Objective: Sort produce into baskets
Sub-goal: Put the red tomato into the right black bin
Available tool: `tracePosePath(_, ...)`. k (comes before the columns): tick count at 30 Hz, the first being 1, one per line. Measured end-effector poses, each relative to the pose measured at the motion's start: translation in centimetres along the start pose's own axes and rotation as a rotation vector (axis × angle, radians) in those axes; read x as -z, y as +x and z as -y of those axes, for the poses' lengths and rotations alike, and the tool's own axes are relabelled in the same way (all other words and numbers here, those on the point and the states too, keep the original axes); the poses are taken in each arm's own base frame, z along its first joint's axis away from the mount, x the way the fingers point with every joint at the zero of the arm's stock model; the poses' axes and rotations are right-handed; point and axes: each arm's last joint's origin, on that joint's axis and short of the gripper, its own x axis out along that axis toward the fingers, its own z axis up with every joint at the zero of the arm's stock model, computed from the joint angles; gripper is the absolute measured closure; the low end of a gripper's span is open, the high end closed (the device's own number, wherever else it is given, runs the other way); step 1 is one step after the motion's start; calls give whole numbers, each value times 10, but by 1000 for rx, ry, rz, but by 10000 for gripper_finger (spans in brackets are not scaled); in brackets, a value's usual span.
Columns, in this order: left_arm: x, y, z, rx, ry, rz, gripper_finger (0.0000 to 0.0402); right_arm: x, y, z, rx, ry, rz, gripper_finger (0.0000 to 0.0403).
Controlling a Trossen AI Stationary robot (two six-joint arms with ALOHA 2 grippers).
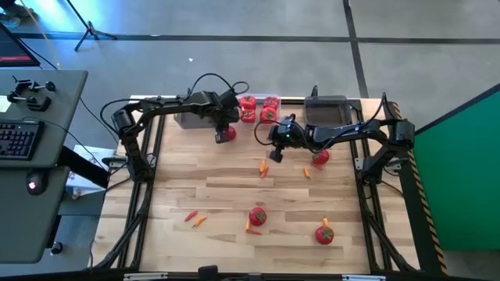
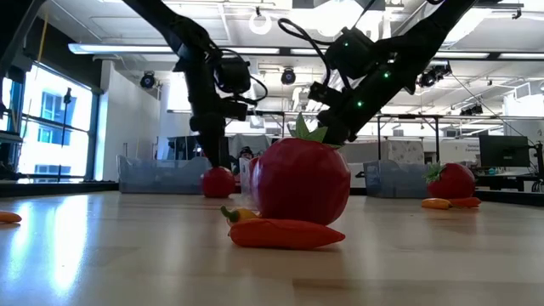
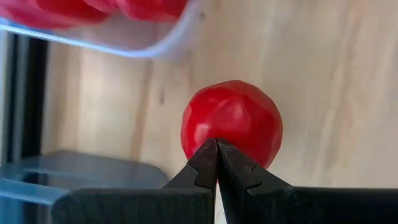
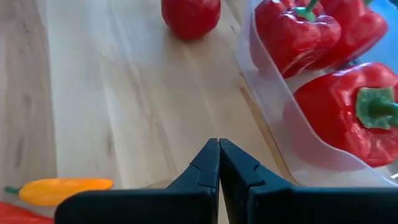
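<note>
My left gripper (image 1: 225,134) is shut, pointing down at a round red tomato (image 3: 233,121) that sits on the table in front of the left dark grey bin (image 1: 187,119). My right gripper (image 1: 273,153) is shut and empty above the table, beside the clear bin (image 4: 273,124), which holds red bell peppers (image 4: 348,115). The right dark grey bin (image 1: 324,109) stands at the far edge. More tomatoes (image 1: 320,158) (image 1: 258,216) (image 1: 325,232) and small orange and red chili peppers lie on the table. My left gripper comes at the tomato from above with its fingers closed together. Its fingertips (image 3: 208,155) stand at the tomato's upper side (image 3: 230,134). I cannot tell whether they touch it. The tomato shows on the table in the low view (image 2: 218,182).
A large tomato (image 2: 302,183) with a red and an orange chili pepper lies close to the low camera. An orange chili pepper lies near my right gripper. Bare wood lies in the table's middle and left. A desk with a keyboard (image 1: 19,140) stands left of the table.
</note>
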Motion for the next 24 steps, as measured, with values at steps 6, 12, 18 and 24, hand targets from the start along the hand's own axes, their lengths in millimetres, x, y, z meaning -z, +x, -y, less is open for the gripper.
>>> tracePosePath(6,-1,-6,16,135,19,29,401,0,0,-2,-19,5,-3,403)
tracePosePath(12,-4,-8,30,151,23,12,401,0,-2,-11,-39,-15,-6,403)
tracePosePath(18,-5,-9,44,218,33,-7,401,2,-3,-21,-63,-40,-24,403)
tracePosePath(24,-8,-10,58,228,57,-12,401,6,-5,-29,-84,-43,-64,403)
